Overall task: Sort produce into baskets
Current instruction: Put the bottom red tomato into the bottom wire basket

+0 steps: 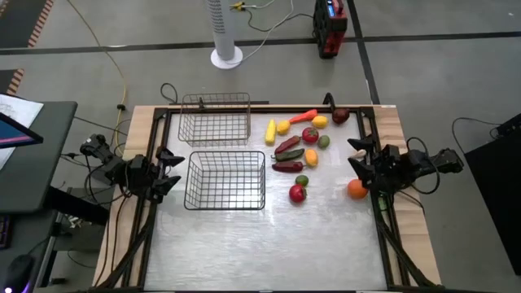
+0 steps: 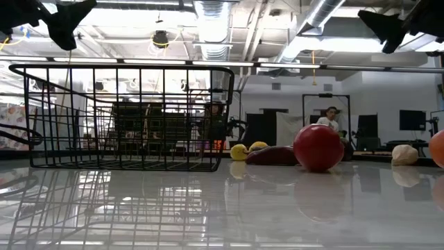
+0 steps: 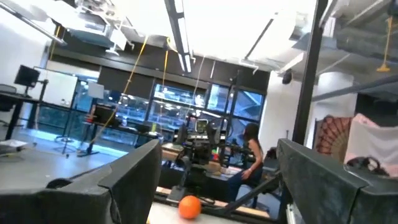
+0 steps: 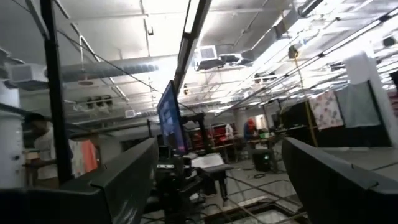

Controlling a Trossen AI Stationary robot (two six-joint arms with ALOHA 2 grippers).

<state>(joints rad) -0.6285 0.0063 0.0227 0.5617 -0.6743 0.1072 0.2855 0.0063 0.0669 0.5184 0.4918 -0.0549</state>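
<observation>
You saw both baskets (image 1: 225, 181) empty, left gripper (image 1: 172, 169) and right gripper (image 1: 356, 157) spread wide, holding nothing, while the produce (image 1: 299, 148), upper centre-right, looked light, hard, prone to rolling; pinch mid-body.

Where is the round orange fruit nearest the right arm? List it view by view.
High view: the round orange fruit lies at the table's right side, beside the right gripper.
Low view: cut by the picture's right edge.
Left wrist view: bottom centre, between the left gripper's fingers.
Right wrist view: not in it.
Shared landmark: the dark wire basket, seen in high and low views.
</observation>
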